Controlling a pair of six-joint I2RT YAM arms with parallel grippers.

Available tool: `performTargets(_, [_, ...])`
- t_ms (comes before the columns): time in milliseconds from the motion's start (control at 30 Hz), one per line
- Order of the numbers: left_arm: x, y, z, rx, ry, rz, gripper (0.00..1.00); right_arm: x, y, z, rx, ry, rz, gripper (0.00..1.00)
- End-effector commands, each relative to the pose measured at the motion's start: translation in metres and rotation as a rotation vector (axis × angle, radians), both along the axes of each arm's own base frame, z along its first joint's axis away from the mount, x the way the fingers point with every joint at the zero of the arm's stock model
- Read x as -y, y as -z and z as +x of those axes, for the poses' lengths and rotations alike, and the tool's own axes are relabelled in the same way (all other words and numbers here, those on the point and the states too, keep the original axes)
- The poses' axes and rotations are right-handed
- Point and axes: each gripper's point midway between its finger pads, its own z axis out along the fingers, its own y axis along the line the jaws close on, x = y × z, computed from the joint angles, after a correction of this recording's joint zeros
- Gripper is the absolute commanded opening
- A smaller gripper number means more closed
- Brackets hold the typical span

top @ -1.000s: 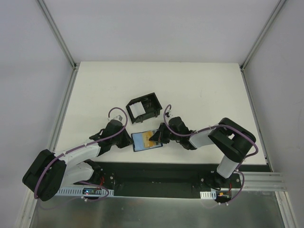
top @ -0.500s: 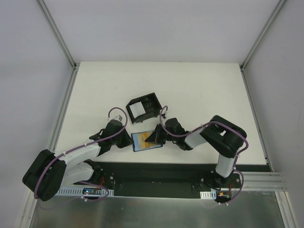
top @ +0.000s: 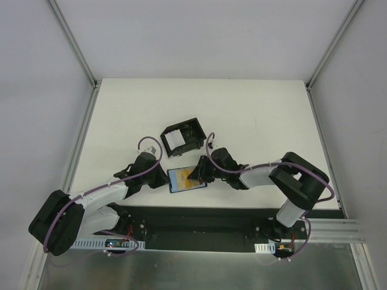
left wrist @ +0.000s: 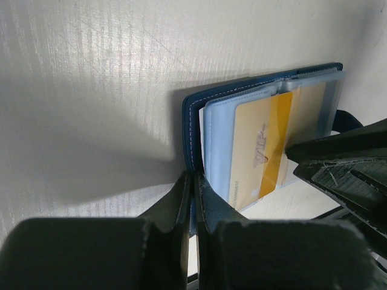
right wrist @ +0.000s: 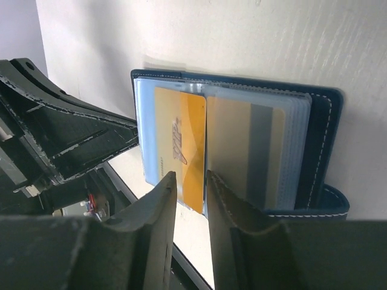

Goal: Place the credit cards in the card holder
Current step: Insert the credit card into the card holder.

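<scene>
The dark blue card holder (top: 187,179) lies open near the table's front edge. My left gripper (top: 165,178) is shut on the left edge of its cover (left wrist: 192,151). A cream and orange card (right wrist: 178,148) sits in a clear sleeve on the left half, its lower end sticking out. A cream card with a grey stripe (right wrist: 248,151) sits in the right half's sleeves. My right gripper (right wrist: 186,188) hovers over the orange card's lower end, jaws a narrow gap apart and pinching nothing. White cards (top: 173,141) stand in the black box.
The black open-topped box (top: 184,135) stands just behind the card holder, close to both wrists. The black base strip (top: 199,214) runs along the table's front edge right below the holder. My right fingers (left wrist: 338,163) show at the right of the left wrist view.
My right gripper is still over the open card holder, and the right arm's elbow swung slightly right. The left gripper and the holder have not moved.
</scene>
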Motion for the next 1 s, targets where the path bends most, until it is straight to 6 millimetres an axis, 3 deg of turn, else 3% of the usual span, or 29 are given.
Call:
performTargets(0, [-0.018,0.020,-0.015,-0.066,-0.011,0.081,0.00,0.006,0.002,0.008,0.040,-0.008,-0.089,0.30])
performTargets(300, [-0.018,0.020,-0.016,-0.069,-0.007,0.082,0.00,-0.012,0.010,0.005,0.005,-0.071,-0.099,0.33])
performTargets(967, [-0.018,0.020,-0.016,-0.070,-0.006,0.083,0.00,-0.048,-0.019,-0.004,0.057,-0.186,-0.027,0.30])
